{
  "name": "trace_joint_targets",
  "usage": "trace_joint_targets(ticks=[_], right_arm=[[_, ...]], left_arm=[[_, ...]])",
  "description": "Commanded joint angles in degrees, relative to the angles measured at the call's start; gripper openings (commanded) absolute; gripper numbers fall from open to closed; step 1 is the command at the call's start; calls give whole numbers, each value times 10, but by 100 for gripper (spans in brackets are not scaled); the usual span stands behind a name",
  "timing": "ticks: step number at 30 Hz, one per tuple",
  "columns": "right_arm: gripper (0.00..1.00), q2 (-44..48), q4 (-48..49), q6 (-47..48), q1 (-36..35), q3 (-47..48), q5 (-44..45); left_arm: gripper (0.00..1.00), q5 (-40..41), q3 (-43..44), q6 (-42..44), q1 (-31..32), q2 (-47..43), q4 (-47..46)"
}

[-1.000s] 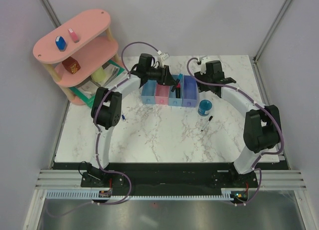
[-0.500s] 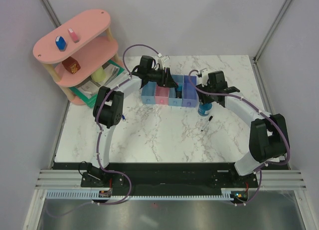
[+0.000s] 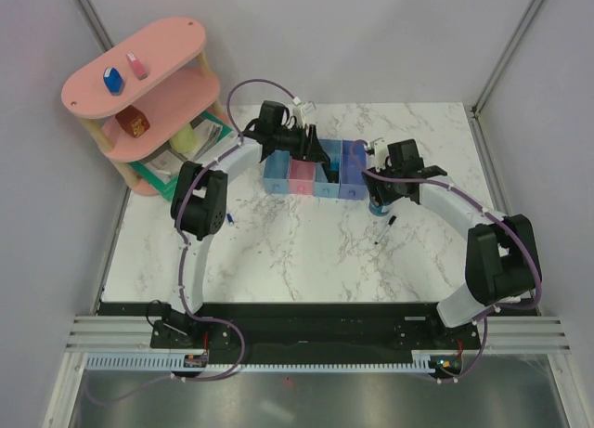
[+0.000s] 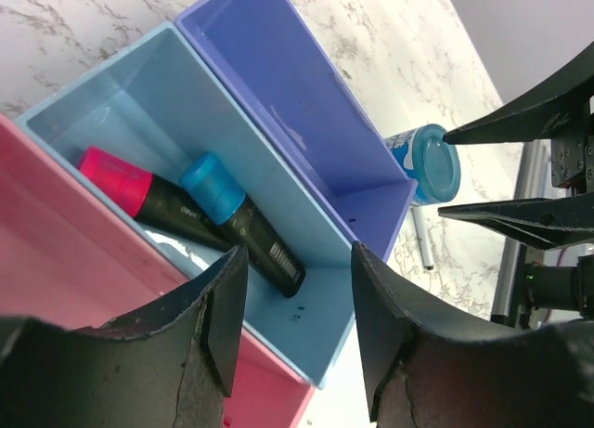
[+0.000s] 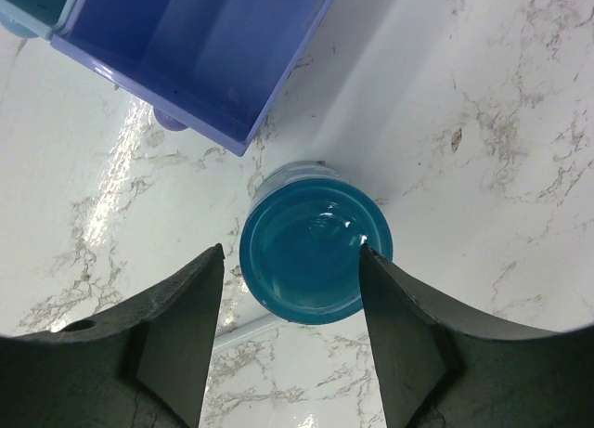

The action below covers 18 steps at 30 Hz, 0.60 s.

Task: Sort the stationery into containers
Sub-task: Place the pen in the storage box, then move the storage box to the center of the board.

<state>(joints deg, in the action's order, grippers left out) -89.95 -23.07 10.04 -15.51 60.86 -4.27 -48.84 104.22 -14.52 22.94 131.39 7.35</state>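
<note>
Your right gripper [image 5: 290, 261] points straight down, fingers spread either side of the teal pot [image 5: 311, 270]. Your left gripper [image 4: 295, 270] tilts, fingers released, above the blue-capped marker [image 4: 237, 219].

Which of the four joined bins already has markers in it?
The blue bin, third from the left, between the pink bin and violet-blue bin: it holds the pink-capped marker and blue-capped marker.
</note>
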Motion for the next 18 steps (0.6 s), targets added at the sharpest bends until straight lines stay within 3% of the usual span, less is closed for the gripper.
trace_joint_targets(ticks=[1,7,18], right_arm=[[68,-1,-3,13,3,-6,-8],[69,-22,-4,16,4,11,-3],[70,18,-25,23,3,56,2]], left_arm=[[56,36,23,87,-8,-79,83],[57,89,-12,190,-31,-132,161],[57,211,-26,278,-78,-121,178]])
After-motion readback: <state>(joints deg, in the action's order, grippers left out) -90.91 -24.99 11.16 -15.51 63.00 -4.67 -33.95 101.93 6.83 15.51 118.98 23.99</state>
